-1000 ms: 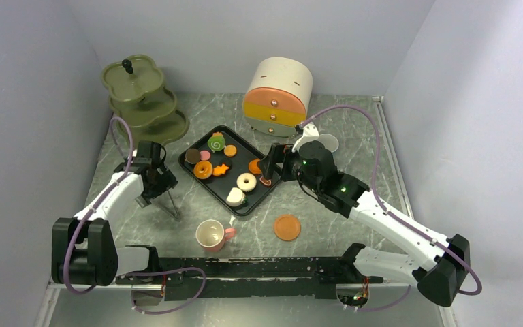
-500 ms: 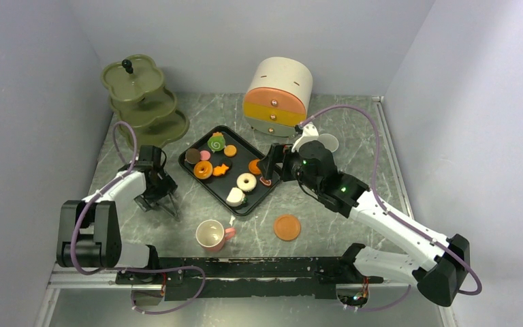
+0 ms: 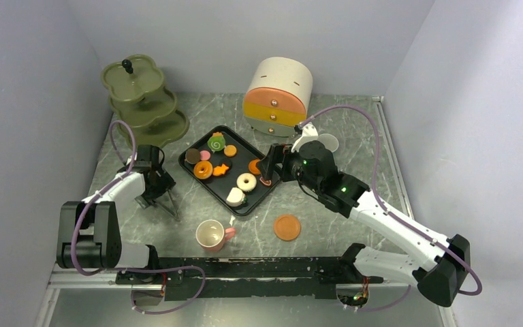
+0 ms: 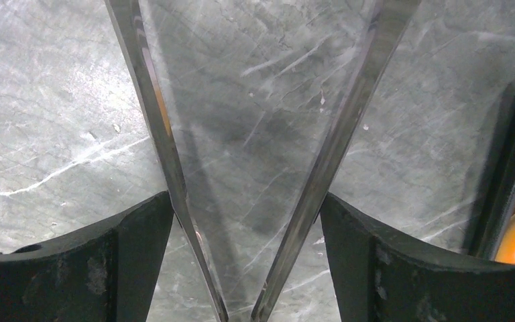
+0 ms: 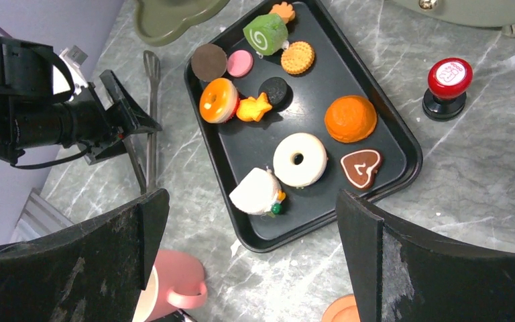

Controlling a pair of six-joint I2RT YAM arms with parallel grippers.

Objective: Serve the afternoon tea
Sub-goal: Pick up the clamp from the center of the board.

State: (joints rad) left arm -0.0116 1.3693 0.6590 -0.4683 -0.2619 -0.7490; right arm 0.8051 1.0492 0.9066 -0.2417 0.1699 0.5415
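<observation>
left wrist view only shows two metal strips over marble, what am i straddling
Observer: Metal tongs, lying on the table left of the black tray.
Operator: anything on that tray
Observer: Toy pastries, among them a white doughnut and a green swirl roll.
Operator: where's the right gripper
Observer: The right gripper is open above the tray's right end, holding nothing.

Pastries [image 3: 246,181] lie on the tray [image 3: 189,168]; cup [image 3: 210,234] and saucer [image 3: 287,227] sit nearer, stand [image 3: 140,97] behind-left.
</observation>
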